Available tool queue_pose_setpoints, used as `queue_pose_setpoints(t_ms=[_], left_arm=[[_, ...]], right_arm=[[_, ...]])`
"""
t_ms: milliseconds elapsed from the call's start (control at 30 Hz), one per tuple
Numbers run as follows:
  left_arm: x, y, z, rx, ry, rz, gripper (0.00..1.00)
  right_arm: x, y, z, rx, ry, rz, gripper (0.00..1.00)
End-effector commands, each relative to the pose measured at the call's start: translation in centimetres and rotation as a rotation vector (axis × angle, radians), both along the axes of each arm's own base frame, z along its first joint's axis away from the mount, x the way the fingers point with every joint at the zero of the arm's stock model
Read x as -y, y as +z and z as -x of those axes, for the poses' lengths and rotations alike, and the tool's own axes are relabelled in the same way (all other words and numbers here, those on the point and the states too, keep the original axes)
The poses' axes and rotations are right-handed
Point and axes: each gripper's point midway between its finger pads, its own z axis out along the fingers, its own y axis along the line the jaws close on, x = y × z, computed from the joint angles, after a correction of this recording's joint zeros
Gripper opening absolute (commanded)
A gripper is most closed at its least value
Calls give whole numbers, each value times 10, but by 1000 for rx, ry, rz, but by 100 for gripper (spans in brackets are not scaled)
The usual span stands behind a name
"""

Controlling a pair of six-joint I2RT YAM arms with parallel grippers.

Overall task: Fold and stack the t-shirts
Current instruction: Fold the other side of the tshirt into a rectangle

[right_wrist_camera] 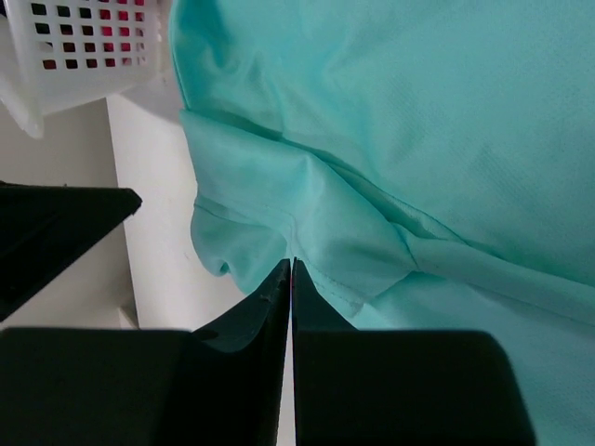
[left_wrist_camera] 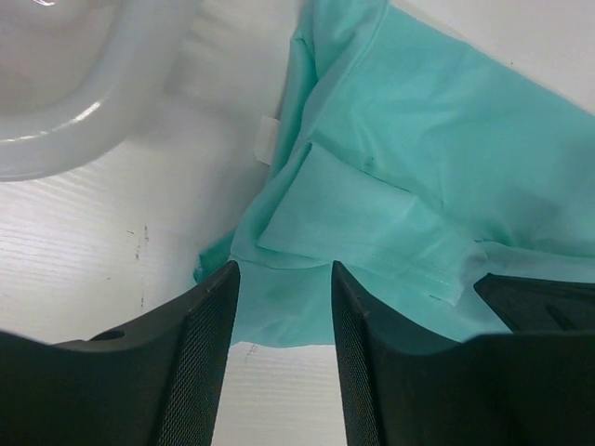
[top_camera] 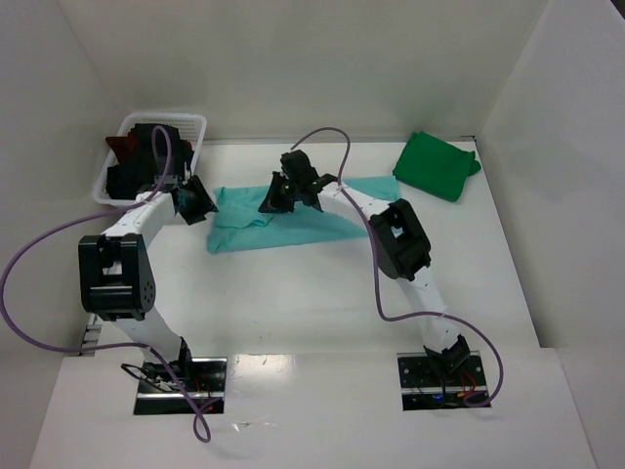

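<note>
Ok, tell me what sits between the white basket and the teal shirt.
In the top view the left gripper hangs between the white basket and the teal shirt; the left wrist view shows the shirt's edge under it.

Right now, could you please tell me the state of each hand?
Left hand: open, at the teal t-shirt's edge.
Right hand: closed at the teal t-shirt; grip cannot be told.
</note>
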Motion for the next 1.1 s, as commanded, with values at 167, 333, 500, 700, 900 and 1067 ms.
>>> queue_pose_setpoints(t_ms=[167, 333, 500, 700, 900, 1067], left_arm=[[46, 17, -4, 58, -93, 43, 53], [74, 1, 0, 33, -144, 65, 53], [82, -18, 1, -1, -132, 64, 51], [80, -35, -4, -24, -96, 62, 54], [78, -44, -5, -37, -90, 54, 54], [77, -45, -8, -36, -84, 47, 54]], right_arm=[[-1, -3, -4, 11, 14, 42, 13], [18, 0, 1, 40, -16, 107, 19], [37, 1, 9, 48, -32, 139, 32], [34, 0, 12, 47, -13, 118, 37], [23, -3, 9, 36, -4, 68, 41], [15, -8, 9, 14, 9, 38, 41]])
